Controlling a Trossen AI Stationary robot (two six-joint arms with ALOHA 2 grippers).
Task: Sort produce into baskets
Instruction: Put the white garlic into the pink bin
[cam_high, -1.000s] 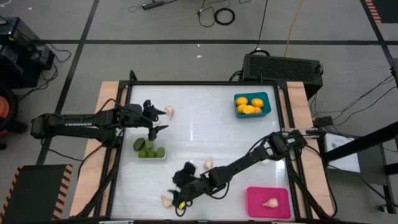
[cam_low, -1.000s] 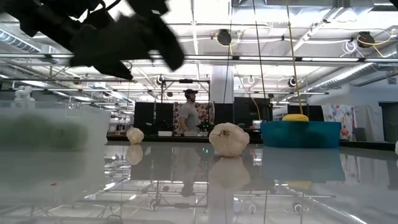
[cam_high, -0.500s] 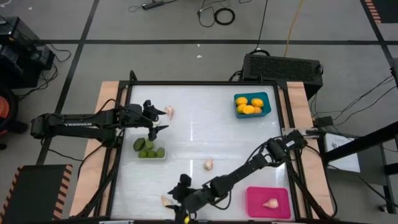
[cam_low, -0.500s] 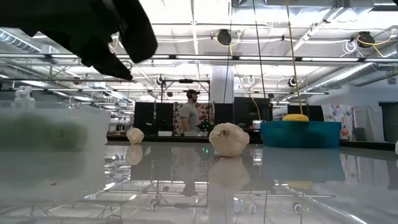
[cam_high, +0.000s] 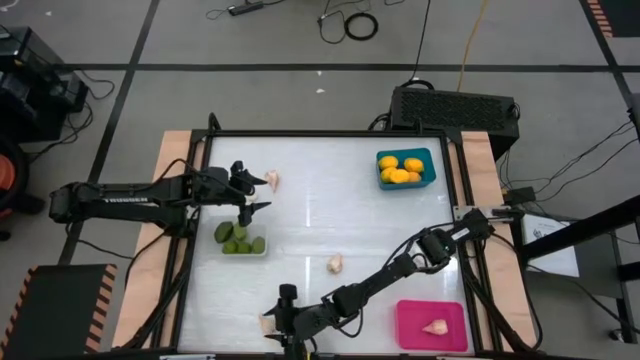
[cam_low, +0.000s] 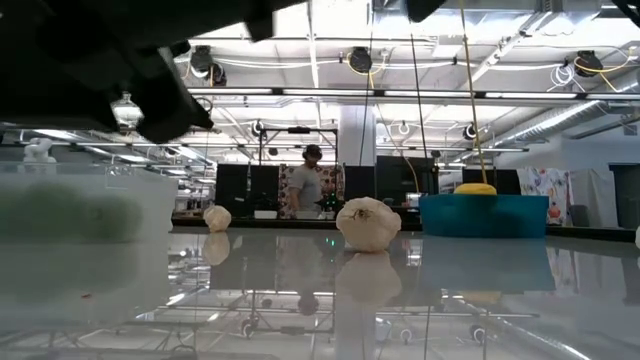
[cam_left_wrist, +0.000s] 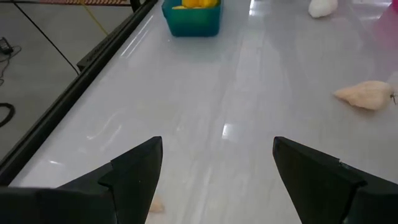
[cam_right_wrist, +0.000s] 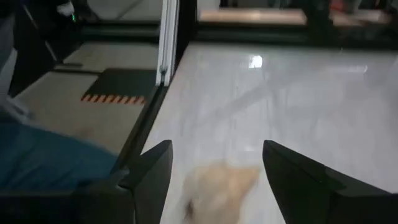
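Note:
My right gripper (cam_high: 281, 318) is open at the table's near edge, left of the middle. In the right wrist view its two fingers (cam_right_wrist: 152, 171) stand on either side of a pale garlic piece (cam_right_wrist: 219, 185), which lies on the table (cam_high: 268, 322). My left gripper (cam_high: 254, 188) is open and empty above the table's left part, beside the clear tray (cam_high: 240, 241) of green pieces. Three more garlic pieces lie on the table, one in the middle (cam_high: 335, 264), one at the far left (cam_high: 271, 180) and one toward the right near the pink basket. The teal basket (cam_high: 428, 172) holds yellow-orange pieces. The pink basket (cam_high: 415, 325) holds one garlic piece (cam_high: 434, 326).
The table's raised frame (cam_high: 200, 250) runs close along the left side and the near edge by my right gripper. My right arm (cam_high: 400, 268) slants across the near right part of the table. A person (cam_low: 303, 185) stands far off in the room behind.
My right gripper has gone toward the table's near edge and a little left, to the garlic piece at the front.

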